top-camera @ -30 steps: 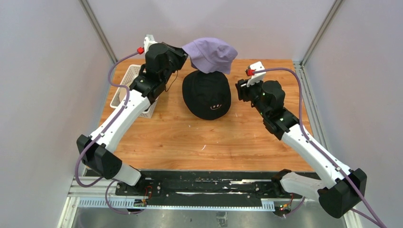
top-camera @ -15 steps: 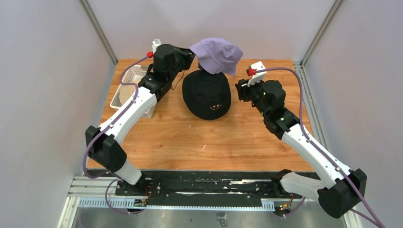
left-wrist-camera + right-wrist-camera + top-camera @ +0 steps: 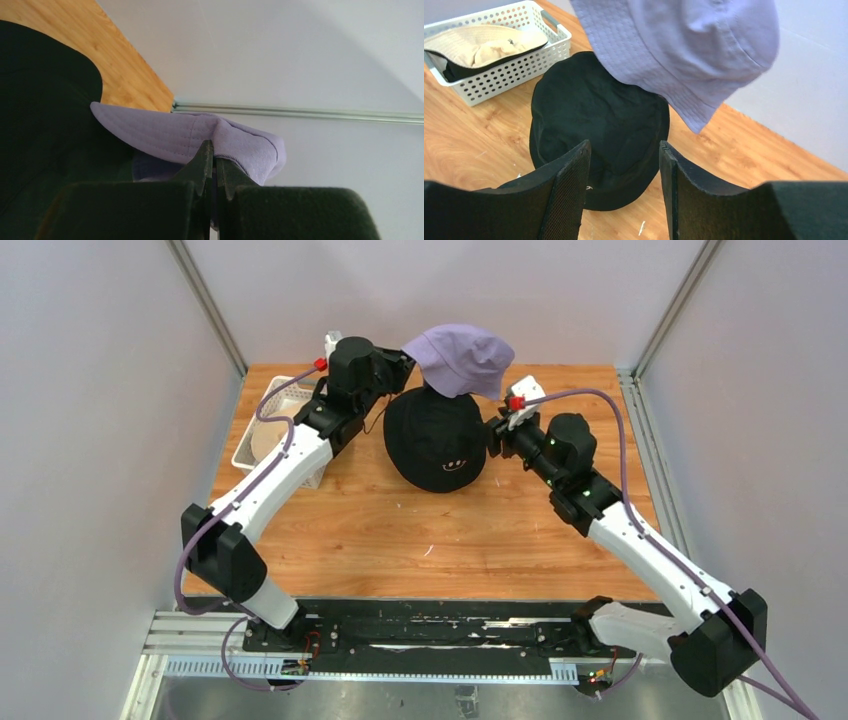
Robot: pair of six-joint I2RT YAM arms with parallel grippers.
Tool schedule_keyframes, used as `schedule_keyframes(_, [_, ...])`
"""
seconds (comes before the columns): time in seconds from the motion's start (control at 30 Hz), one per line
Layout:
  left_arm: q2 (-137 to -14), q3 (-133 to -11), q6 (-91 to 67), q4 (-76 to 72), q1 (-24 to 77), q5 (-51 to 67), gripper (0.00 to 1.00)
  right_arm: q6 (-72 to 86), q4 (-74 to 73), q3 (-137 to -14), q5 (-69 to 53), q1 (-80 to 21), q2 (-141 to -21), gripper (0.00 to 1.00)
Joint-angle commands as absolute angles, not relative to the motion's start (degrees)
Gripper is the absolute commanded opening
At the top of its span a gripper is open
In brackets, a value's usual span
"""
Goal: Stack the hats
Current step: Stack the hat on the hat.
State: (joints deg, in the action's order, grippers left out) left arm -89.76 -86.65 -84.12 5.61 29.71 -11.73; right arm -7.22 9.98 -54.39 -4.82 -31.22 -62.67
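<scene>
A lavender hat point(image 3: 460, 357) hangs in the air over the back of the table, its brim pinched by my left gripper point(image 3: 404, 358), which is shut on it point(image 3: 214, 152). Right below stands a black hat with a small smiley face point(image 3: 436, 438), also seen as a black hat point(image 3: 599, 120) in the right wrist view under the lavender hat point(image 3: 684, 50). My right gripper point(image 3: 494, 432) is open beside the black hat's right edge, nothing between its fingers point(image 3: 624, 170). A beige hat point(image 3: 479, 45) lies in the basket.
A white lattice basket point(image 3: 255, 430) sits at the table's left edge, partly under my left arm; the basket point(image 3: 514, 70) holds the beige hat with a dark one beneath. Grey walls close in the back and sides.
My left gripper carried the lavender hat rightward, over the black hat. My right gripper moved left toward the black hat and its fingers spread a little wider.
</scene>
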Motion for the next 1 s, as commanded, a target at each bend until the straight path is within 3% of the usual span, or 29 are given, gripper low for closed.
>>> schedule_keyframes(0.0, [-85.9, -88.1, -84.7, 10.7, 30.2, -12.4, 0.00, -17.5, 17.4, -52.2, -0.7, -36.9, -65.1, 0.53])
schedule_keyframes(0.57, [-86.3, -92.9, -82.6, 19.0, 30.1, -9.6, 0.00, -41.5, 55.7, -45.0, 18.6, -46.4, -80.0, 0.55])
schedule_keyframes(0.97, [-87.6, -93.3, -83.1, 20.2, 30.1, -8.8, 0.00, -43.6, 58.7, -48.7, 15.4, -48.8, -84.2, 0.55])
